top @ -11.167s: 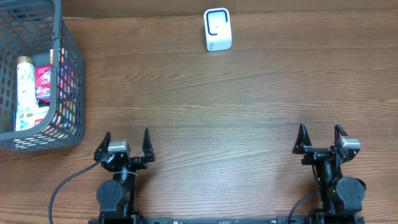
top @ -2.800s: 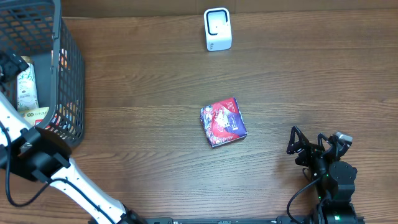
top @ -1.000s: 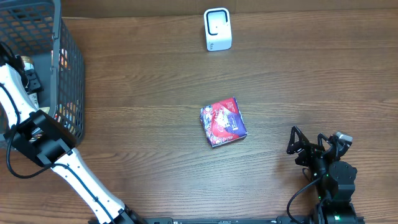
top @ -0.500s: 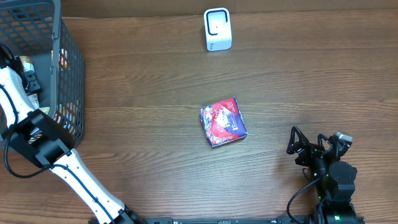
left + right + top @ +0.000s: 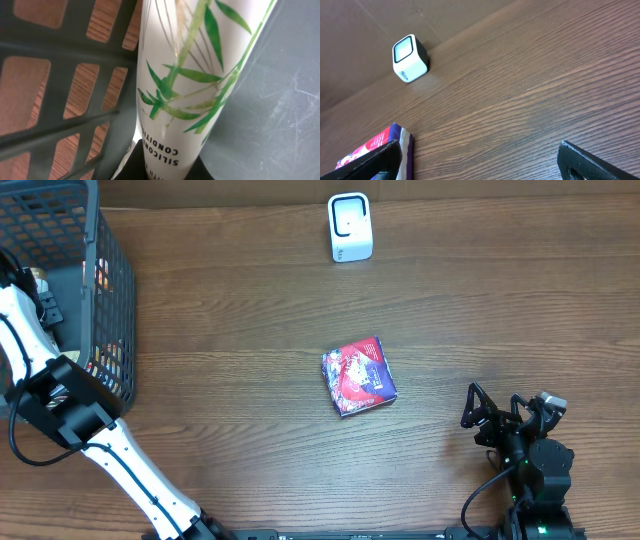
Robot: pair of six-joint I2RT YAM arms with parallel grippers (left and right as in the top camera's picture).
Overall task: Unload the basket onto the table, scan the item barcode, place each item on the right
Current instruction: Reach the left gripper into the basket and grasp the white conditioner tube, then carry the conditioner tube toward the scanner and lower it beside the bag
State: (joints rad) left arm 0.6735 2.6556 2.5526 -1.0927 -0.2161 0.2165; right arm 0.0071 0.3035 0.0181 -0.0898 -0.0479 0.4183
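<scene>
Now left fingers (image 5: 131,167) are gripping one bamboo-print conditioner bottle (image 5: 200,75) lying lengthwise in the basket (image 5: 110,300), cap pointing away from the robot. Right fingers (image 5: 600,160) are gaping wide. One red box (image 5: 358,375) and one scanner (image 5: 350,227) are sitting on the surface (image 5: 250,330).

We see a brown, wood-grained table (image 5: 480,310). At ten o'clock the basket (image 5: 112,280) is dark grey lattice. The bottle (image 5: 195,75) in it is white with green bamboo leaves and black lettering. The central packet (image 5: 358,376) is red and purple. At twelve o'clock the scanner (image 5: 350,227) is white, with a black-rimmed face.
</scene>
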